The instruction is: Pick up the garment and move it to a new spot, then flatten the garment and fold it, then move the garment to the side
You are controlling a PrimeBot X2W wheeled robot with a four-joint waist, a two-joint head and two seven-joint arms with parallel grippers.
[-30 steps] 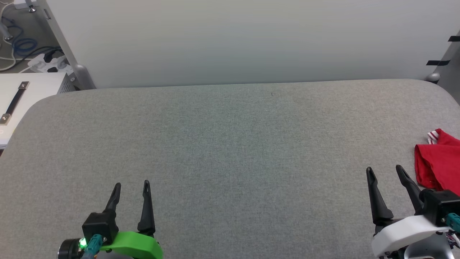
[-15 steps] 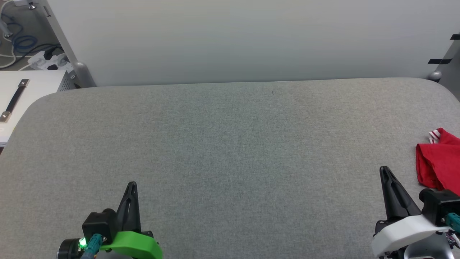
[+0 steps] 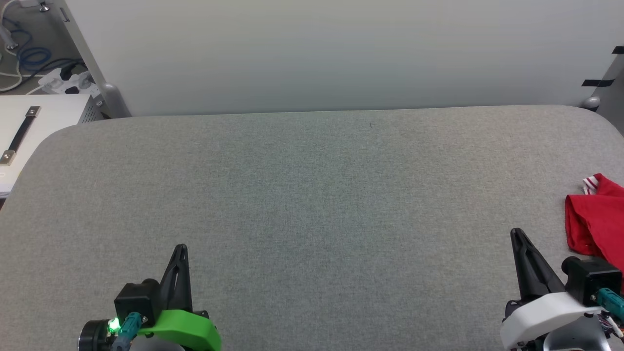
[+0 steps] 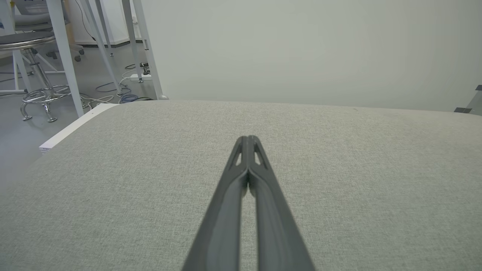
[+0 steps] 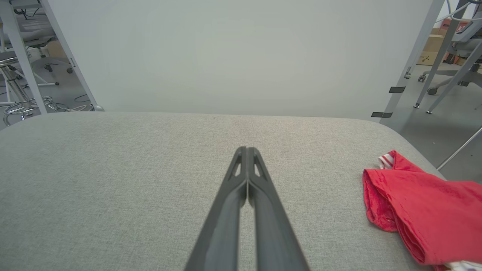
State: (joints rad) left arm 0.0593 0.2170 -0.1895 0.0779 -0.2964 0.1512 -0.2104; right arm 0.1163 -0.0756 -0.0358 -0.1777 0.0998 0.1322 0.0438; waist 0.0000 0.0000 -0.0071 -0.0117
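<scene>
The garment (image 3: 595, 222), red with a bit of red-and-white striped trim, lies bunched at the table's right edge; in the right wrist view the garment (image 5: 421, 209) sits to the right of my fingers. My right gripper (image 3: 516, 234) hovers just left of it, shut and empty, apart from the cloth. In its own wrist view the right gripper (image 5: 246, 149) has both fingers pressed together. My left gripper (image 3: 181, 248) is near the front left of the table, shut on nothing, and the left gripper (image 4: 247, 138) points along bare grey fabric.
The grey fabric-covered table (image 3: 312, 195) has rounded far corners and a pale wall (image 3: 341, 53) behind it. A white cabinet (image 3: 34, 131) with a black handle stands off the left edge, with cables on the floor (image 3: 29, 63) behind it. Chairs and a stool (image 4: 37, 67) stand beyond.
Both grippers have gone from open to shut, each on nothing. The right gripper has drifted slightly. The garment lies as before.
</scene>
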